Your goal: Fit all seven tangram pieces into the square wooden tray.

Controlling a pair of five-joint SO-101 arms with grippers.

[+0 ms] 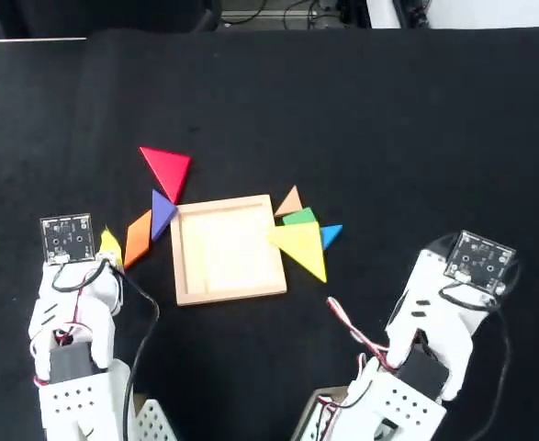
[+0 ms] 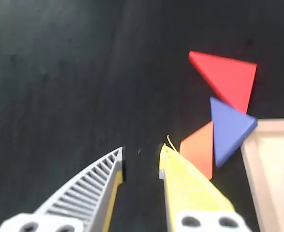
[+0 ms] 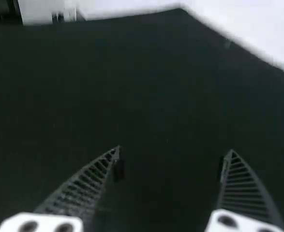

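Observation:
The square wooden tray lies mid-table with nothing inside. Off its left corner are a red triangle, a blue-violet triangle and an orange parallelogram. On its right side are a tan triangle, a green piece, a big yellow triangle touching the rim, and a small blue triangle. My left gripper is slightly open just left of the orange parallelogram, holding nothing. My right gripper is wide open over bare black table, right of the pieces.
A black cloth covers the table. The left arm's base and the right arm's base stand at the near edge. Red and white cables trail from the right arm towards the tray.

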